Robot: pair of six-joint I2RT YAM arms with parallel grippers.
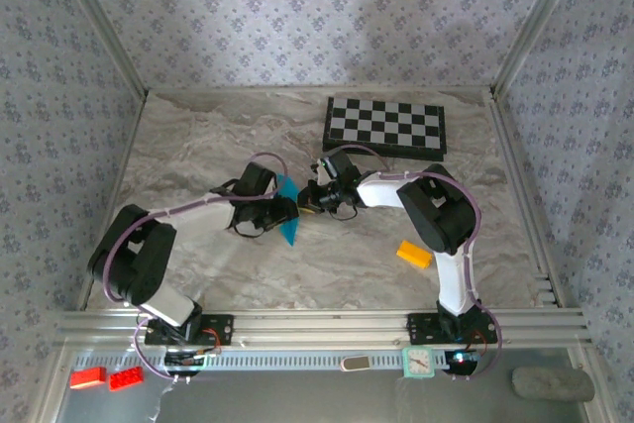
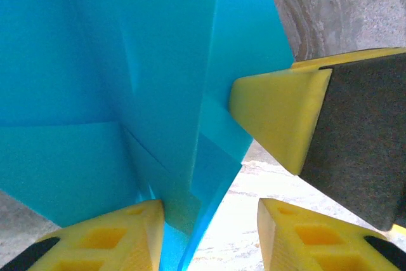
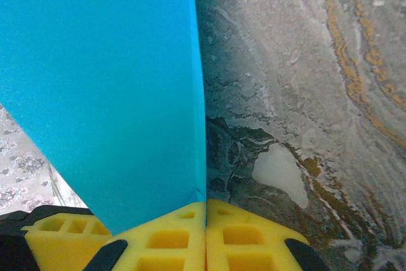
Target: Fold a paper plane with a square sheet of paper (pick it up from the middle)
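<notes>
Centre of the top view, my two arms meet above the table (image 1: 198,146): the left pincer (image 1: 278,211) and right pincer (image 1: 306,201) flank the sheet of paper (image 1: 289,229), which is folded narrow and stands on edge.

Left wrist view: paper fills the upper left and drops past my lower-left finger (image 2: 120,242). These jaws stand partly apart and clamp nothing.

Right wrist view: the jaws are pressed together on the paper's crease at bottom centre.

I'd judge the left should close squarely across all layers before the right lets go, or the folds will slip.
</notes>
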